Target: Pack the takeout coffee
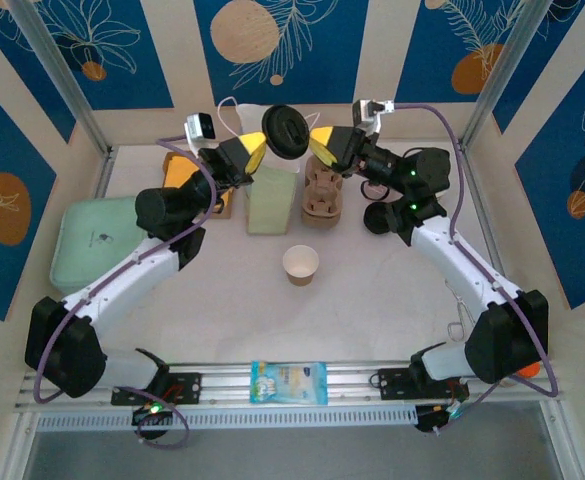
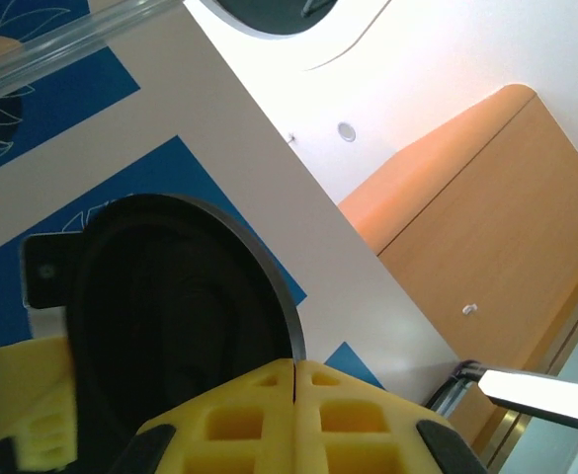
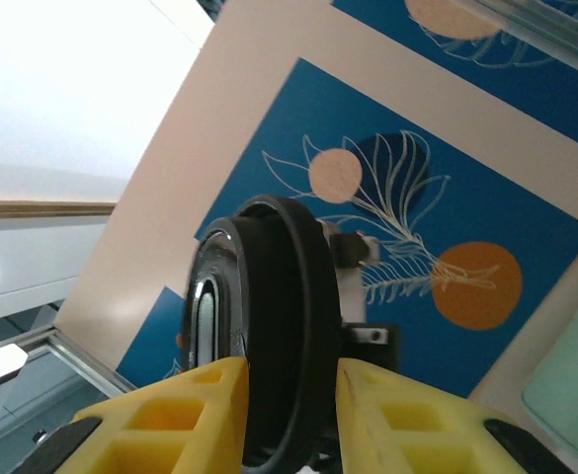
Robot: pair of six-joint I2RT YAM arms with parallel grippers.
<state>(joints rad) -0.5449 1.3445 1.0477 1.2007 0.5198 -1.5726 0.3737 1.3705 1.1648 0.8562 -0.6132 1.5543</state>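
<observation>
Nearest of all, a blue-and-white packet [image 1: 288, 382] is lying on the rail at the counter's [image 1: 372, 290] front edge. Far left, a mint-green box [image 1: 92, 240] is sitting flat. My left tool [image 1: 260, 152] is reaching up and inward, its yellow pads [image 2: 239, 420] pressing fully together. The rim of the black lid [image 1: 285, 131] is running down to their seam, though I cannot tell whether it is pinched there. That lid, the takeout coffee's, is hanging on edge in the air between my two tools, near the top of the pale green paper bag [image 1: 272, 200], which is standing upright. A lidless paper cup [image 1: 301, 264] is standing alone in front of the bag. Just right of the bag a brown cardboard holder [image 1: 322, 192] is standing. My right tool [image 1: 315, 143] is straddling the lid, one finger [image 3: 185, 420] lying close along each face; whether they are pressing it I cannot tell.
</observation>
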